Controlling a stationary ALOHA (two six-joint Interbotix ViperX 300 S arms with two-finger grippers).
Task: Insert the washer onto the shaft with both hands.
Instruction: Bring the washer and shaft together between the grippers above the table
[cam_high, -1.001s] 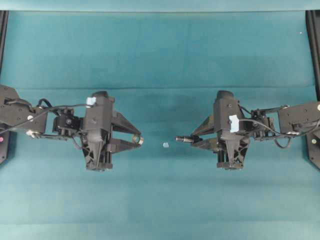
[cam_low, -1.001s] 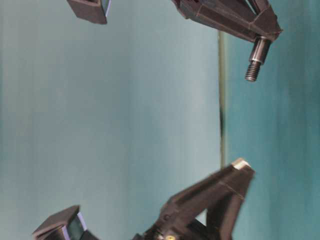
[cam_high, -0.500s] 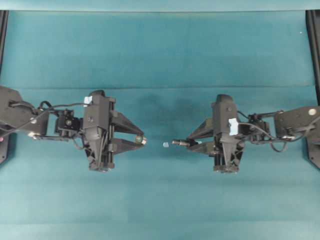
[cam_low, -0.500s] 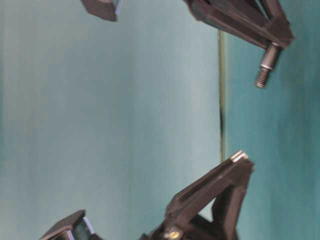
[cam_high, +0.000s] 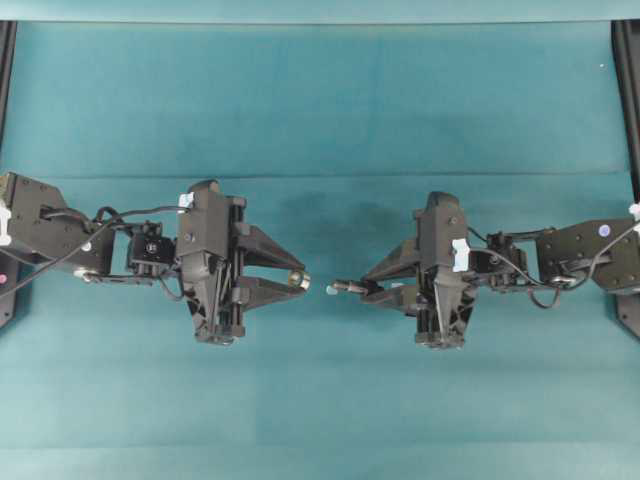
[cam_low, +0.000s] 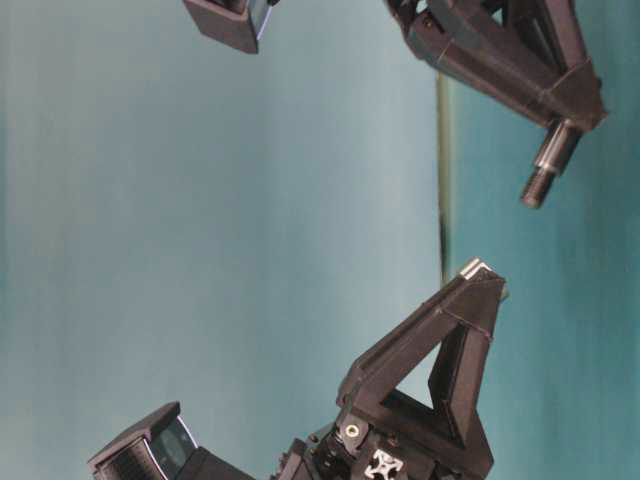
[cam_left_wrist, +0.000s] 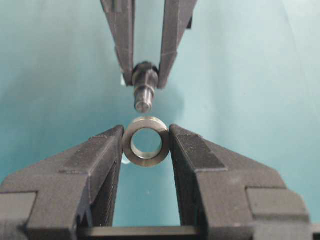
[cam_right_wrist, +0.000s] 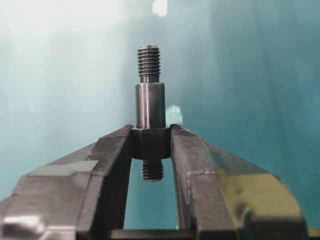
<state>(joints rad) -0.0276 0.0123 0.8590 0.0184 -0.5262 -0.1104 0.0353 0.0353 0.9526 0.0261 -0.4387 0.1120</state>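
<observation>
While my left gripper (cam_left_wrist: 146, 145) pinches the washer (cam_left_wrist: 146, 141), my right gripper (cam_right_wrist: 151, 145) clamps the shaft (cam_right_wrist: 149, 105), tip just short of the ring.

From overhead, I cannot make out the washer (cam_high: 299, 281) hole; the small pale fleck (cam_right_wrist: 173, 114) behind the shaft (cam_right_wrist: 150, 105) stays blurred. Both arms run off frame edges.

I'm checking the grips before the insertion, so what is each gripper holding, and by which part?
Left gripper pinches the washer by its outer rim. Right gripper clamps the shaft at its thick collar.
</observation>
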